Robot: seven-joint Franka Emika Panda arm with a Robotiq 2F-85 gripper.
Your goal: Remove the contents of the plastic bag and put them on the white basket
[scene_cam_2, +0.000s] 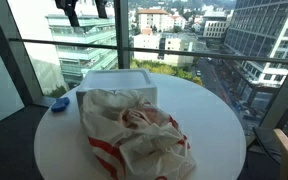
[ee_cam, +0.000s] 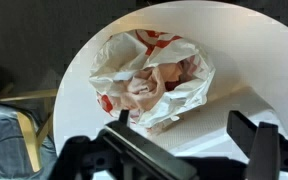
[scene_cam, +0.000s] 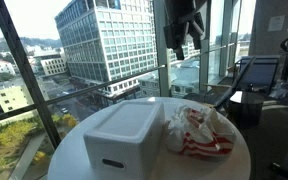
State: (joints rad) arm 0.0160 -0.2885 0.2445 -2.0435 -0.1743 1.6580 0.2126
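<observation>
A crumpled white plastic bag with red print (scene_cam: 199,130) lies on a round white table (scene_cam: 239,160), next to a white box-shaped basket (scene_cam: 124,135). Both exterior views show the bag (scene_cam_2: 134,130) and the basket (scene_cam_2: 119,82). In the wrist view the bag (ee_cam: 149,75) lies open below, with pale crumpled contents inside, and the basket's top (ee_cam: 209,125) sits near the fingers. My gripper (scene_cam: 184,25) hangs high above the table, also visible at the top of an exterior view (scene_cam_2: 84,10). Its fingers (ee_cam: 184,125) are spread apart and empty.
A small blue object (scene_cam_2: 57,101) lies at the table's edge near the window. Glass walls with rails surround the table. A desk with a monitor (scene_cam: 259,75) stands beside it, and a chair (scene_cam_2: 284,150) stands close to the table.
</observation>
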